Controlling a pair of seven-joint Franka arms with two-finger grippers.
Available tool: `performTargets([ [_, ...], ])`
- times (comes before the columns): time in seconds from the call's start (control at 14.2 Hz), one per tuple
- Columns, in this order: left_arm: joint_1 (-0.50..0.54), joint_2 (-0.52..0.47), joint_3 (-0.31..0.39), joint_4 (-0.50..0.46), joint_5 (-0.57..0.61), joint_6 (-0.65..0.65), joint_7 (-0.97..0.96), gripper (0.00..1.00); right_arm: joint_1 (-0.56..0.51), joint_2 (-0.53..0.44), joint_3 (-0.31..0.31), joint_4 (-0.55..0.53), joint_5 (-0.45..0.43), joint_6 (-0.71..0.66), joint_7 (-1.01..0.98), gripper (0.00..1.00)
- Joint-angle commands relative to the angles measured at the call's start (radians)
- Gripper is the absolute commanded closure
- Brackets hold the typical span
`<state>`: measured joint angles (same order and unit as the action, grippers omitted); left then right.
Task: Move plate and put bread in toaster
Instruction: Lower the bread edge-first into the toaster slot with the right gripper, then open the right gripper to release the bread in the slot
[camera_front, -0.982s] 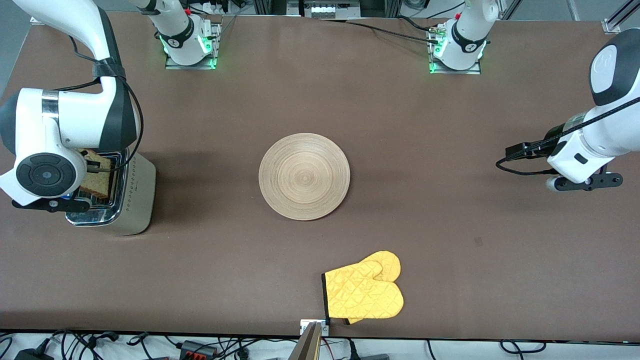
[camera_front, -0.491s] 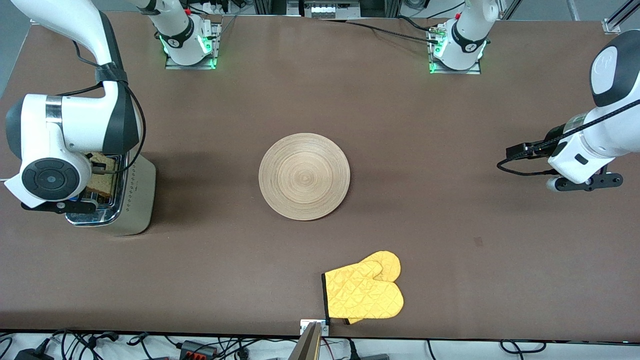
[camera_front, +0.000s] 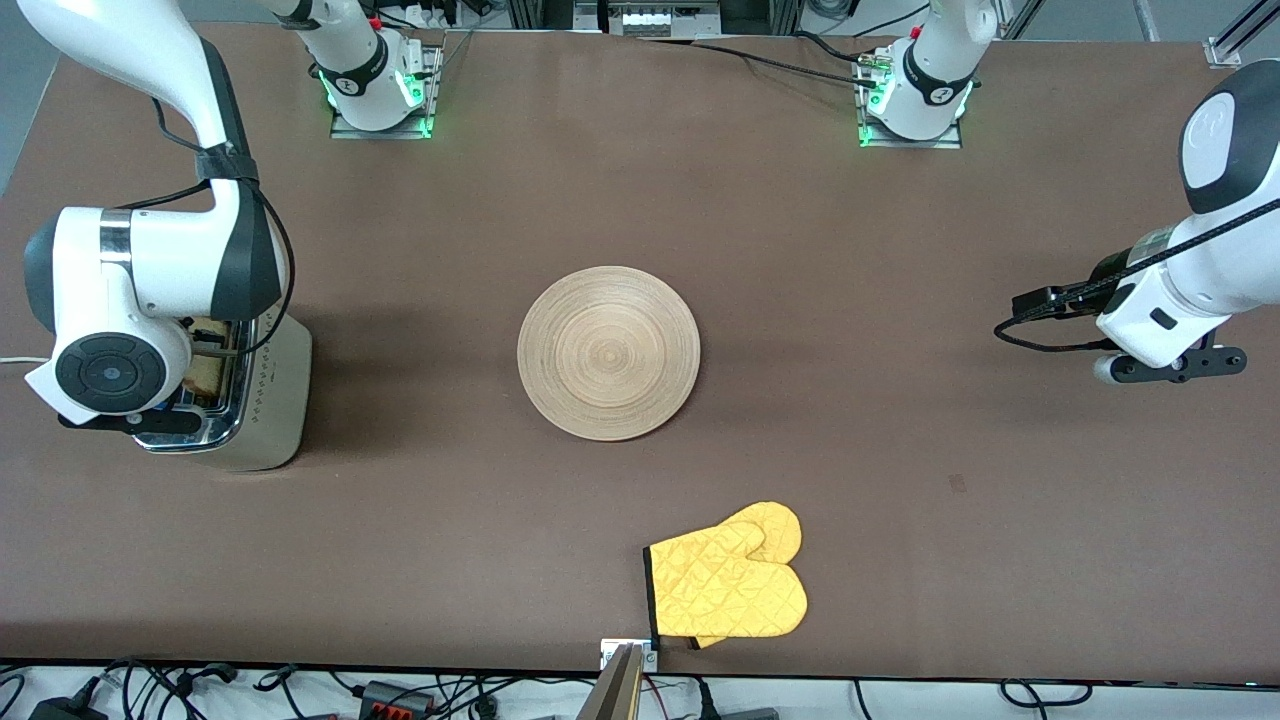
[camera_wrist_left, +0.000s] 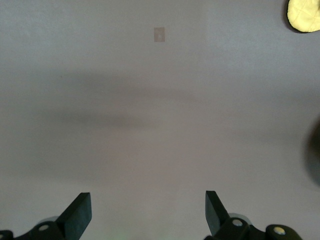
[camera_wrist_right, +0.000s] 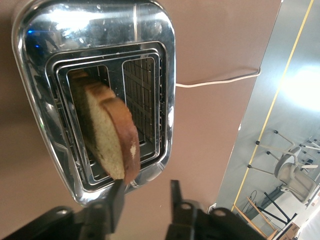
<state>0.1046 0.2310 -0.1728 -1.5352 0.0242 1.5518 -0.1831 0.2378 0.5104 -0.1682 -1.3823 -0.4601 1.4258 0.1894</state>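
The bread (camera_wrist_right: 107, 130) stands tilted in one slot of the chrome toaster (camera_wrist_right: 150, 30), its upper part sticking out. My right gripper (camera_wrist_right: 146, 184) hangs just above the toaster, open, with one finger (camera_wrist_right: 116, 200) beside the bread's edge and nothing between the fingers. In the front view the right wrist covers most of the toaster (camera_front: 275, 400), and a bit of bread (camera_front: 207, 372) shows. The round wooden plate (camera_front: 608, 352) lies at the table's middle. My left gripper (camera_wrist_left: 147, 215) is open and empty over bare table at the left arm's end (camera_front: 1165, 368), waiting.
A yellow oven mitt (camera_front: 730, 585) lies nearer the front camera than the plate, by the table edge; its tip shows in the left wrist view (camera_wrist_left: 304, 14). The toaster's white cord (camera_wrist_right: 215, 80) runs off the table's end.
The bread has gone lower into the toaster slot, so less of it shows. The right wrist has shifted slightly over the toaster. The left arm and plate have not moved.
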Motion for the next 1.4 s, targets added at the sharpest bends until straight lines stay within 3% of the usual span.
performTargets([
  [0.0, 0.007, -0.012, -0.005, -0.013, 0.014, 0.025, 0.037, 0.00, 0.014, -0.047, 0.009, 0.011, 0.017, -0.022, -0.018, 0.00],
  [0.07, 0.007, -0.012, -0.005, -0.014, 0.011, 0.036, 0.056, 0.00, 0.023, -0.052, 0.010, 0.017, 0.023, -0.030, -0.016, 0.00],
  [0.35, 0.017, -0.013, -0.005, -0.016, 0.005, 0.036, 0.059, 0.00, 0.014, -0.062, -0.001, 0.129, 0.207, -0.030, -0.019, 0.00],
  [0.56, 0.020, -0.025, -0.005, -0.017, 0.006, 0.040, 0.059, 0.00, 0.009, -0.093, -0.007, 0.137, 0.316, -0.022, -0.018, 0.00],
  [0.91, 0.030, -0.024, -0.005, -0.017, 0.013, 0.059, 0.070, 0.00, -0.003, -0.124, -0.007, 0.140, 0.406, -0.004, -0.021, 0.00],
  [1.33, 0.046, -0.042, -0.007, -0.017, 0.005, 0.038, 0.160, 0.00, -0.097, -0.128, -0.002, 0.138, 0.474, 0.080, -0.134, 0.00],
])
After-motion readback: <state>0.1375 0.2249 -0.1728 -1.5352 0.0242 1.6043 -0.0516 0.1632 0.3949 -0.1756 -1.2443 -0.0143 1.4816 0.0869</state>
